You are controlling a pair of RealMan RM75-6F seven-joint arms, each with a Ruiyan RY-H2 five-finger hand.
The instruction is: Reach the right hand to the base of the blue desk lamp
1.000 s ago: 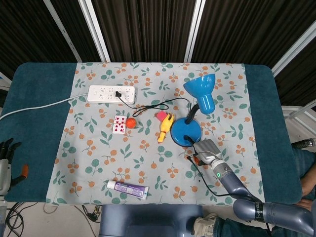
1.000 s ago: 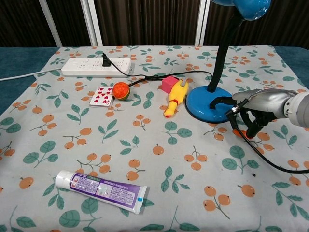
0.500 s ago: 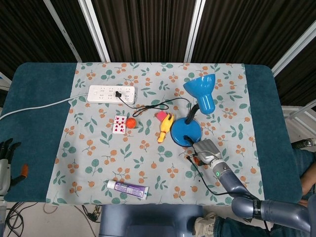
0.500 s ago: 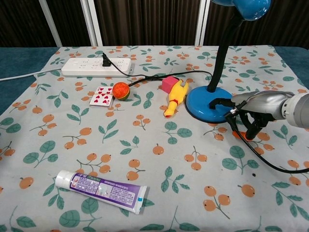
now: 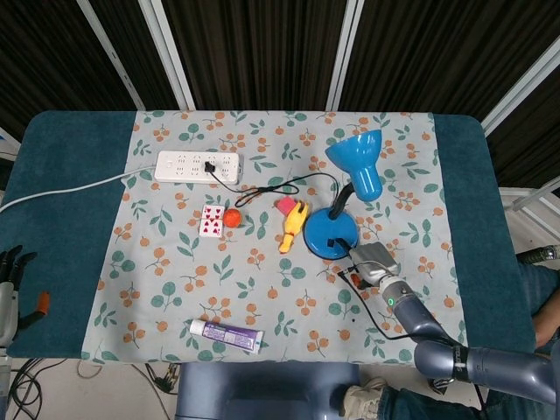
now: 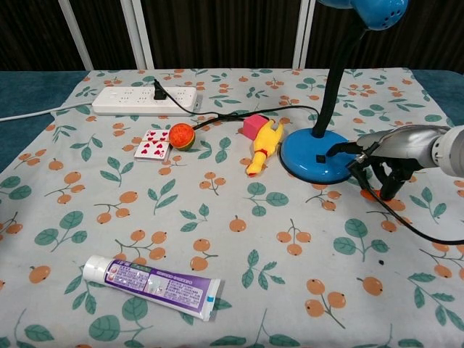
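The blue desk lamp stands at the right of the floral cloth, with its round base (image 5: 330, 234) (image 6: 314, 157) flat on the cloth and its shade (image 5: 357, 164) tilted up on a black neck. My right hand (image 5: 374, 262) (image 6: 395, 150) sits just right of the base and holds nothing. One finger reaches to the base's right rim and the others (image 6: 388, 183) point down at the cloth. My left hand (image 5: 10, 282) rests over the table's left end, holding nothing, its fingers apart.
A yellow rubber chicken (image 5: 291, 226) and a pink cube (image 5: 284, 205) lie left of the base. Farther left are an orange ball (image 5: 231, 217), a playing card (image 5: 211, 220) and a white power strip (image 5: 198, 165). A toothpaste tube (image 5: 227, 334) lies near the front edge. The lamp's black cord (image 5: 280, 186) runs to the strip.
My right hand has shifted slightly to the right and risen a little, staying beside the lamp base. The left hand has not moved.
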